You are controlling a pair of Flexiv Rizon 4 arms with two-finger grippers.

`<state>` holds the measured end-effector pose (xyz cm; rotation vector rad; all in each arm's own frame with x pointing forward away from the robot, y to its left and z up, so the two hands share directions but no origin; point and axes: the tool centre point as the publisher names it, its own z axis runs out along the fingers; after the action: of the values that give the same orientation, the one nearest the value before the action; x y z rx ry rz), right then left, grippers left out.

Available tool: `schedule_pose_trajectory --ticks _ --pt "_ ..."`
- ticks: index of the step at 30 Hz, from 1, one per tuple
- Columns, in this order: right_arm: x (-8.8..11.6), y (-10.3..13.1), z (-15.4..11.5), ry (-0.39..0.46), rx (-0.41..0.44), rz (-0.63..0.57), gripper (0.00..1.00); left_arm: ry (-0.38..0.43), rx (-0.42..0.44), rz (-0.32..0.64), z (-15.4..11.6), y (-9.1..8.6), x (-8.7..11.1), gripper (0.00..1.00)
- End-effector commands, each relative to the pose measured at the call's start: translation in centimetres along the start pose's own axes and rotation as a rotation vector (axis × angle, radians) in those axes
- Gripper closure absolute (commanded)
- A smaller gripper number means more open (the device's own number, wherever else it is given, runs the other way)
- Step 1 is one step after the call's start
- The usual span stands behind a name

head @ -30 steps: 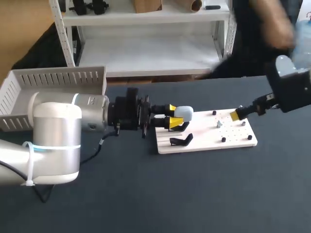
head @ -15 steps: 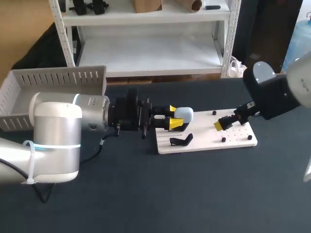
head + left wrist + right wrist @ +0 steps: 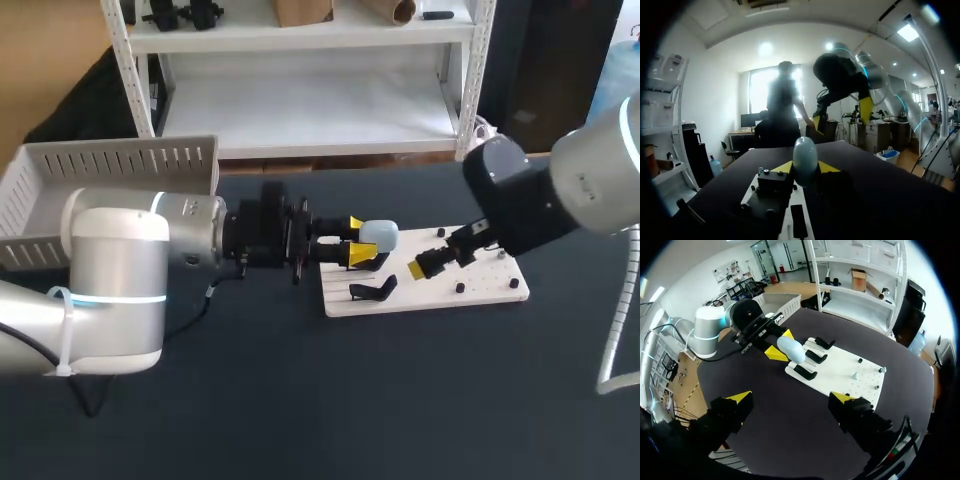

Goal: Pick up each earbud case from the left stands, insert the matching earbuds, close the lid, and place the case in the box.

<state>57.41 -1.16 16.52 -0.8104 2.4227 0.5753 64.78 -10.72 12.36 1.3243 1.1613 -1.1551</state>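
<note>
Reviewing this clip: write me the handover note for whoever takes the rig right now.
Left gripper: shut on the pale blue egg-shaped earbud case, beside the black stands on the white board.
Right gripper: open and empty, above the board's pegged end.
Grey slatted box: at the table's left; no case seen in it.
Done: case gripped.
Left: insert earbuds, close lid, put the case in the box. Earbuds are too small to pick out here.

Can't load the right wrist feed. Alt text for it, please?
The left gripper holds a pale blue earbud case at the black stands of the white board. The right gripper hangs open above the dark table nearby.
</note>
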Motion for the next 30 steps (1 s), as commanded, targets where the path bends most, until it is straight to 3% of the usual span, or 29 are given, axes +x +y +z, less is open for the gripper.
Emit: schedule_pose_trajectory --ticks 1,11,30 --pt "-1.1 0.1 1.8 0.013 -0.010 -0.003 0.00 -0.003 0.001 0.001 0.0 0.1 0.1 1.00" --pt "-3.0 -0.6 4.4 0.030 -0.005 0.011 0.00 -0.003 0.001 0.001 0.0 0.1 0.1 1.00" --pt "-4.3 -2.0 5.5 0.033 0.011 0.045 0.00 -0.003 0.001 0.001 0.0 0.1 0.1 1.00"
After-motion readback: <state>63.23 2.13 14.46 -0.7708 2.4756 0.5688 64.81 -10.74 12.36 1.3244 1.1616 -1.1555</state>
